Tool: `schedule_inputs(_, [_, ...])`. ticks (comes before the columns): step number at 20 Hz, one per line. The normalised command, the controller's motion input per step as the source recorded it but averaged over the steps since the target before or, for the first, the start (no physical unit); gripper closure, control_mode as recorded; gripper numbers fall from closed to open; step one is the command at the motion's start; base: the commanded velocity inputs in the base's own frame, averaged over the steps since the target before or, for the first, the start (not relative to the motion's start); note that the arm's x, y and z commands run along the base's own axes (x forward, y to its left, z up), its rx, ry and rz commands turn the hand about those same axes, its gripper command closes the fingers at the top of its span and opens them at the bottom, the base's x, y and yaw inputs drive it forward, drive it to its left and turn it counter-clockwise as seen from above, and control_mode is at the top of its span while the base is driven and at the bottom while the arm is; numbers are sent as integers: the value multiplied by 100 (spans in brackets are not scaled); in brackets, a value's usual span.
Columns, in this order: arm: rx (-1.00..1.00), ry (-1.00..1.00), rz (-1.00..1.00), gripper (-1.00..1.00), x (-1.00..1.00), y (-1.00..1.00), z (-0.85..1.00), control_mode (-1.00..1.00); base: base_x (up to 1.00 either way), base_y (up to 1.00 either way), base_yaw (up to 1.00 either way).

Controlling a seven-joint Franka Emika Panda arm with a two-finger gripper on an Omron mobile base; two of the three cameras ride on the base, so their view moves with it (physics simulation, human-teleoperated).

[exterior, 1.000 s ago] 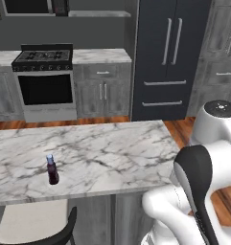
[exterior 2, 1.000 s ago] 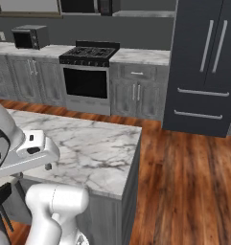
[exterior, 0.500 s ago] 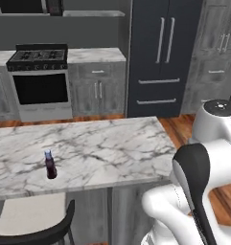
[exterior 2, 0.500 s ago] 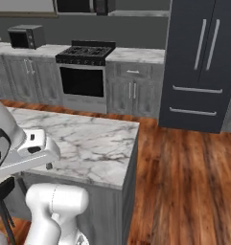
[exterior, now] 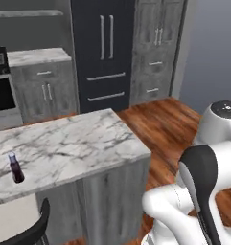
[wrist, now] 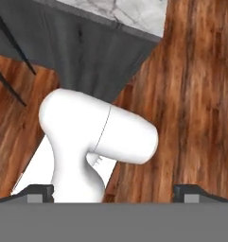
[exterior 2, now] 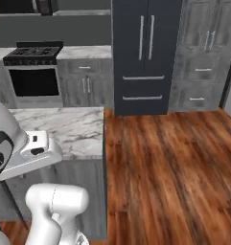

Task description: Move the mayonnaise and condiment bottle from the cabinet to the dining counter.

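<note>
Marble is filling the left half of my left base view: the dining counter (exterior: 74,143), a white slab with grey veining and a squared edge, is sitting on a grey wood-grain base. I am seeing the condiment bottle (exterior: 15,168) standing upright on it at the lower left of the frame, a small dark brown-red bottle with a narrow neck and bluish cap (too small for me to read its label). A curved black stool back (exterior: 28,232) is showing in the bottom left corner, just below the counter edge.

My right base view is giving me the counter's end instead, at centre left, and beyond it a wide stretch of glossy reddish plank floor (exterior 2: 169,162). At the top centre, the tall dark fridge (exterior 2: 143,52) with long silver handles is standing between grey panelled cupboards, and a black-topped stove (exterior 2: 34,67) is sitting at the upper left.

In my hand view I am looking down at the counter's corner, upper centre, and the same plank floor. The gripper (wrist: 114,191) is showing its two dark tips at the bottom, set far apart with nothing between them.
</note>
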Motion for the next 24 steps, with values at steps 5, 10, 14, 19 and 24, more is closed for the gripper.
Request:
schedule_inputs(5, [0, 0, 0, -100, 0, 0, 0, 100, 0, 7, -91])
schedule_inputs(10, [0, 0, 0, -100, 0, 0, 0, 100, 0, 7, -92])
schedule_inputs(14, [0, 0, 0, -100, 0, 0, 0, 100, 0, 6, -93])
schedule_inputs(19, [0, 0, 0, -100, 0, 0, 0, 100, 0, 6, -94])
schedule_inputs(24, [0, 0, 0, -100, 0, 0, 0, 100, 0, 6, -95])
